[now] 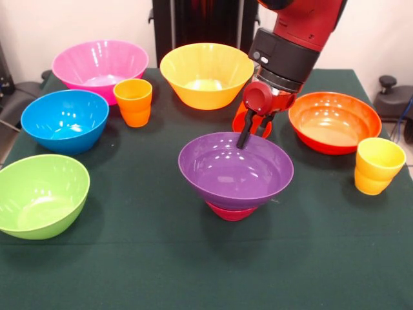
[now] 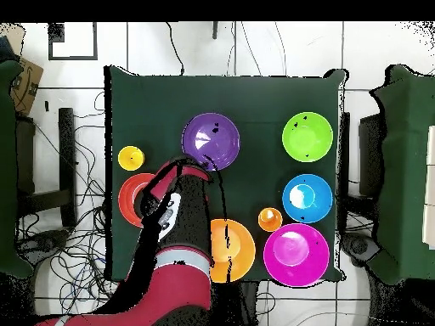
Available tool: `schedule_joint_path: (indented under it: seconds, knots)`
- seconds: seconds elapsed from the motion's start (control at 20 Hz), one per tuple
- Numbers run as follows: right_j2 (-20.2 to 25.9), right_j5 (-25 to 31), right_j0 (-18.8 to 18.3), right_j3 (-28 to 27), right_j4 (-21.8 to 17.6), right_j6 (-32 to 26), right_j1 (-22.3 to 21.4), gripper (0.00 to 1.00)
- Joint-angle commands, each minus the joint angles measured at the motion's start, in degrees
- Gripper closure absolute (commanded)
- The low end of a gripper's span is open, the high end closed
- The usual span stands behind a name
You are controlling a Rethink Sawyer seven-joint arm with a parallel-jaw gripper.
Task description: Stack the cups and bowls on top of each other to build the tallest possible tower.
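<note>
A wide purple bowl (image 1: 235, 169) rests on a small magenta-red bowl (image 1: 231, 212) at the table's middle, a two-piece tower; it also shows in the overhead view (image 2: 212, 132). My gripper (image 1: 253, 137) stands at the purple bowl's far rim, one finger inside and one outside, jaws apart. A red-orange cup (image 1: 239, 122) is mostly hidden behind the gripper. A ribbed orange cup (image 1: 133, 101) stands at the left, a ribbed yellow cup (image 1: 377, 165) at the right. Single bowls stand around: pink (image 1: 100, 64), yellow (image 1: 206, 74), blue (image 1: 64, 120), green (image 1: 40, 194), orange-red (image 1: 333, 121).
The dark green table (image 1: 148, 258) carries everything. The arm (image 2: 174, 255) covers part of the yellow bowl (image 2: 238, 250) and the orange-red bowl (image 2: 129, 199) in the overhead view. Cables and chairs surround the table.
</note>
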Motion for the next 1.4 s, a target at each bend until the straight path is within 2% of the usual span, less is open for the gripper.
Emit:
schedule_joint_path:
  seconds: [0.05, 0.65, 1.4]
  knots:
    - [6.37, 4.29, -0.76, -0.02, -4.00, -9.28, 2.58, 0.00]
    - [5.33, 2.95, -0.15, 0.42, -4.94, -7.70, 2.25, 0.00]
    - [6.54, 5.08, -0.81, 3.72, -3.68, -9.35, -1.91, 0.00]
